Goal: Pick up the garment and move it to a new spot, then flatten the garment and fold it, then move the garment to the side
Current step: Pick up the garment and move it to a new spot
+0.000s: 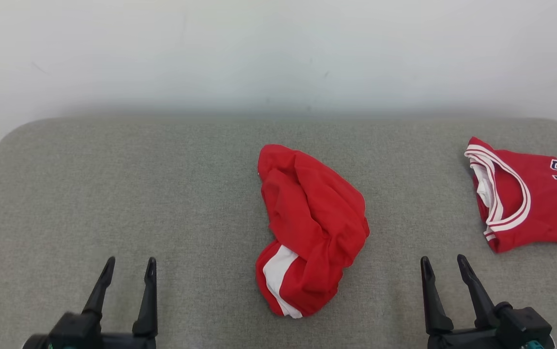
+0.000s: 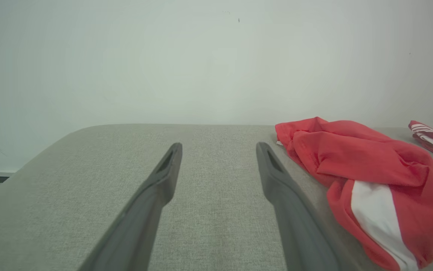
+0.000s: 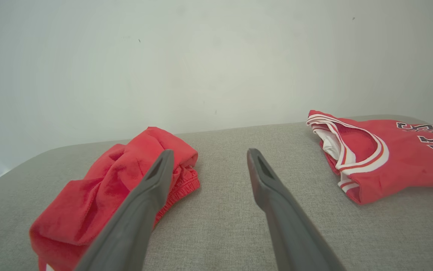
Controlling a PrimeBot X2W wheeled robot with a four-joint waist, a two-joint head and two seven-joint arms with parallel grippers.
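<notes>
- Garment: crumpled red heap with white stripe, centre of frame, on grey counter.
- Left end effector, lower left: fingers spread wide, holding nothing.
- Right end effector, lower right: likewise.
- Red jersey, right edge, apart.

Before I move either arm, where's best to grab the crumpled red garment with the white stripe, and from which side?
Probably the gathered edge on the right of the crumpled red garment, approached from the right and above with the open right pincer: that bunched fold stands proud of the grey padded surface.
</notes>
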